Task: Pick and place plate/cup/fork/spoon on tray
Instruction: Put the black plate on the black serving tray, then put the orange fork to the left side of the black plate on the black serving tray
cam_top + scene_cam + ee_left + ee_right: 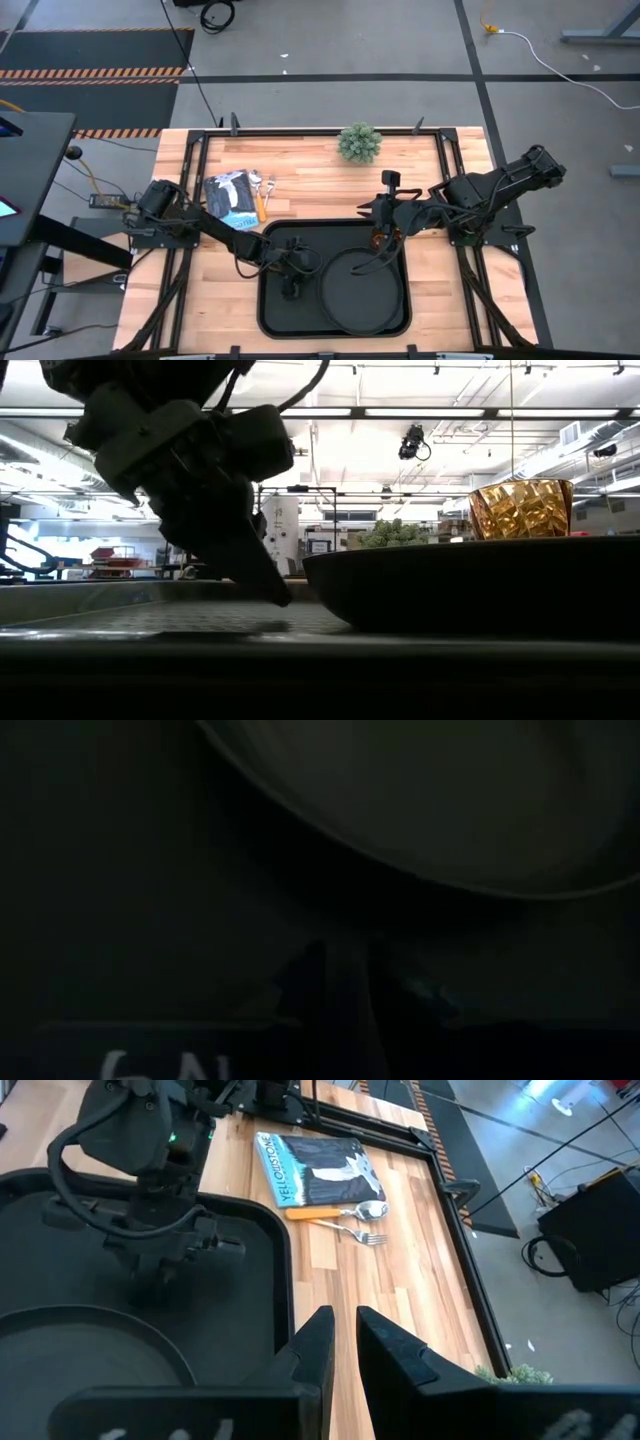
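High view: tray point(270, 300) near table's front edge, plate point(362, 295) on its right half. Left gripper point(292, 285) down on tray's left half beside plate, fingers nearly together, nothing seen held. Right gripper point(378, 238) at tray's far rim near cup point(376, 240); narrow gap, grip unclear. Fork point(352, 1233) and spoon point(338, 1211) lie beside a Yellowstone booklet point(315, 1172), clear of tray. Small plant point(359, 143) at far edge

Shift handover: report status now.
Left gripper low over tray. Right gripper by cup. Plate on tray; fork, spoon on table beside booklet.
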### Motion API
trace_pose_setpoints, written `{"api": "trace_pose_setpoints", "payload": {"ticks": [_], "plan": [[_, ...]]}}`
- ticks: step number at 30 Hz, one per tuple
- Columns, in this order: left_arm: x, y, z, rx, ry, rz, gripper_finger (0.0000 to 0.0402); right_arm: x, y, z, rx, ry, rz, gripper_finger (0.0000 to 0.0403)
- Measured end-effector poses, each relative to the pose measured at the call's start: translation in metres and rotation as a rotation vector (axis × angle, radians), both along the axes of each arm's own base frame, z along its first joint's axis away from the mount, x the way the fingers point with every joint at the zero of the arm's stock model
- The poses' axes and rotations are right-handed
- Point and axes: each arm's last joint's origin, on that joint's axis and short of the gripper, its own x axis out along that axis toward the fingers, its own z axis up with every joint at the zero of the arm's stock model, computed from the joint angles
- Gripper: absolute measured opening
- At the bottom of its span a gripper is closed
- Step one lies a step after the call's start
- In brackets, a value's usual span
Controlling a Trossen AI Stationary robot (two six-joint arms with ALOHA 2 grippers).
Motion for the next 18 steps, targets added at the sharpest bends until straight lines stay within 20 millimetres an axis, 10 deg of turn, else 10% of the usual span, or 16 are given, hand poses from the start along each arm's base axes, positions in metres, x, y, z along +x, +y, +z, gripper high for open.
{"api": "trace_pose_setpoints", "payload": {"ticks": [18], "plan": [[-0.043, 0.034, 0.070, 0.235, 0.096, 0.073, 0.0086, 0.000, 0.000, 0.000, -0.011, -0.007, -0.011, 0.0051]]}}
